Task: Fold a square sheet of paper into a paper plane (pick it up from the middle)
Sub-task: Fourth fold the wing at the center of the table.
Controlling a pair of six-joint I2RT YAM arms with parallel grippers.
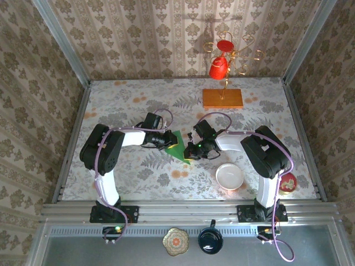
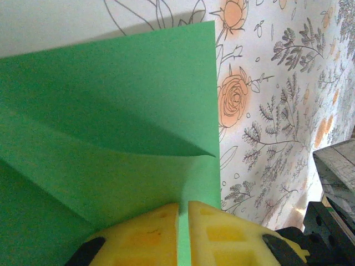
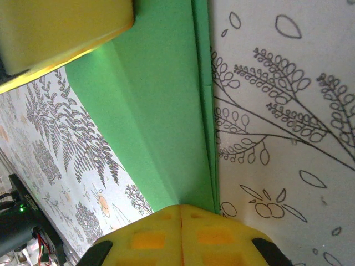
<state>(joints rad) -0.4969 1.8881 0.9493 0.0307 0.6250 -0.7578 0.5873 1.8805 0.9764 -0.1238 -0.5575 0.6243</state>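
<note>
Green sheet [image 2: 111, 138] part-folded, mid-table [image 1: 138, 105] between the arms. Left gripper [image 2: 183, 213] nearly closed, resting on the paper — right gripper [image 3: 181, 213] clamped tight on the layered fold. Risk: arms pulling apart or out of sync — thin paper tears or the crease skews.

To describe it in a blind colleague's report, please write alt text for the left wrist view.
The left gripper, its yellow fingers slightly apart, rests on a folded green paper; a floral tablecloth shows on the right.
</note>
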